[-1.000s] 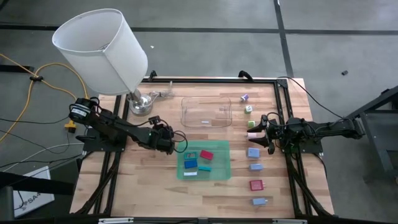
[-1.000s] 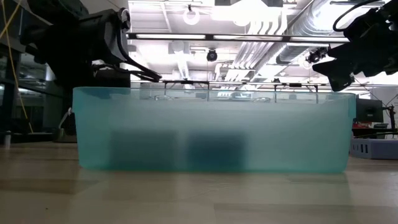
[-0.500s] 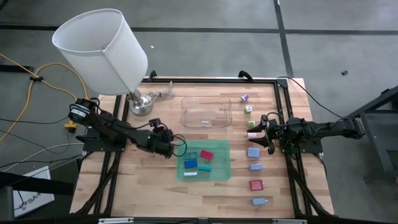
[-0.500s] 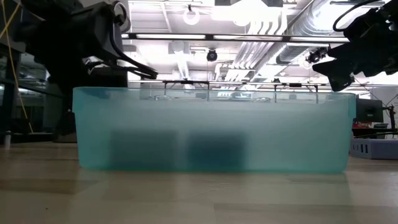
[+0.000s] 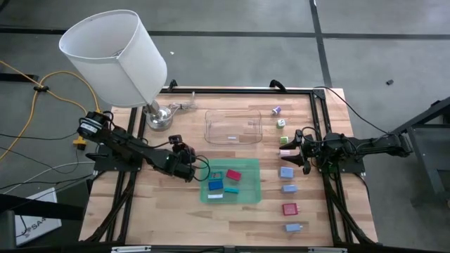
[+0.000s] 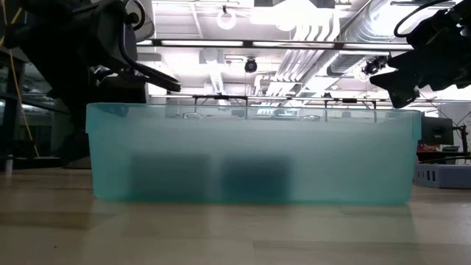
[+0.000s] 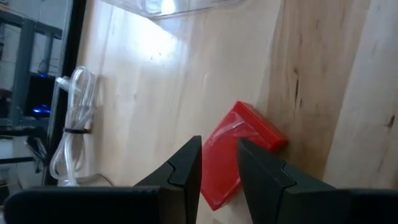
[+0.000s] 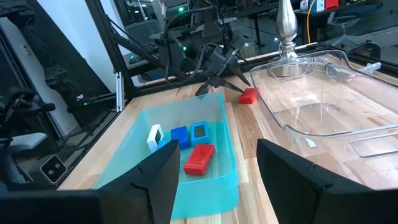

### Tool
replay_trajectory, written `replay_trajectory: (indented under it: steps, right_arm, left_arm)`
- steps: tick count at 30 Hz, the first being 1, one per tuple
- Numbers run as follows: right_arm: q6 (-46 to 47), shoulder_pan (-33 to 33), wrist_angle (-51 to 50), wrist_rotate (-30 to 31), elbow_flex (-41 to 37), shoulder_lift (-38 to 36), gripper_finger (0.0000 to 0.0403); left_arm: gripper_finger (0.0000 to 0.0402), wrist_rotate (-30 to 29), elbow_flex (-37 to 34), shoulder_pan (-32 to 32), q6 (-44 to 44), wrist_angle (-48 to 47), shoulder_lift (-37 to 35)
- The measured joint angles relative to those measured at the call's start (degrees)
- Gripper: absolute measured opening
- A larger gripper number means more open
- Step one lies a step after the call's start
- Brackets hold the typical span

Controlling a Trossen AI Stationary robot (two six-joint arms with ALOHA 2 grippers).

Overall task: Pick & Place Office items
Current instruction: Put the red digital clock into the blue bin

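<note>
A red block (image 7: 261,134) (image 8: 249,95) is just left of the green tray (image 5: 247,195). My left gripper (image 5: 195,169) (image 7: 219,152) slants down over it, its fingers a narrow gap apart, and the block shows past both fingertips. In the tray lie a red (image 5: 233,174), a blue (image 5: 215,185), a teal (image 5: 231,190) and a white block (image 5: 216,196). More office items stand in a row on the table's right, among them a pale blue one (image 5: 287,172) and a red one (image 5: 290,209). My right gripper (image 5: 299,149) (image 8: 227,180) hovers open and level beside that row. My left gripper's fingertips (image 8: 244,83) are at the red block's near end (image 7: 217,180), coming at it on a slant from the table's left. The fingers hide the place where they would meet, so I cannot tell whether they touch it.
A clear plastic tray (image 5: 233,126) stands behind the green one. A lamp with a big white shade (image 5: 116,56) and metal foot (image 5: 158,116) occupies the far left corner. A coiled white cable (image 7: 71,124) lies near it. Bare wood lies left of and in front of the green tray.
My left gripper has swung a little toward the table's left edge, away from the green tray, and rolled slightly. The gap between its fingers looks the same.
</note>
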Motion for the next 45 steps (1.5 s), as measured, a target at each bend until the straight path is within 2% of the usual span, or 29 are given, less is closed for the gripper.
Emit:
replay_trajectory:
  steps: [5, 10, 18, 32, 39, 45]
  right_arm:
    - [0.0, 0.0, 0.0, 0.0, 0.0, 0.0, 0.0201]
    - [0.0, 0.0, 0.0, 0.0, 0.0, 0.0, 0.0201]
    - [0.0, 0.0, 0.0, 0.0, 0.0, 0.0, 0.0201]
    - [0.0, 0.0, -0.1, 0.0, 0.0, 0.0, 0.0201]
    - [0.0, 0.0, -0.1, 0.0, 0.0, 0.0, 0.0201]
    - [0.0, 0.0, -0.1, 0.0, 0.0, 0.0, 0.0201]
  left_arm:
    - [0.0095, -0.7, 0.0, -0.4, 0.0, -1.6, -2.3]
    - [0.0125, 0.3, 0.0, -0.6, 0.5, -2.5, -5.5]
    - [0.0163, 2.7, 0.0, -2.7, 9.0, -1.5, -7.2]
    - [0.0165, 2.9, 0.1, -3.6, 19.4, -0.6, -7.2]
    - [0.0165, 8.9, 0.1, -2.2, 21.5, -1.8, -7.2]
    - [0.0166, 11.4, 0.1, 0.0, 22.6, -3.6, -8.0]
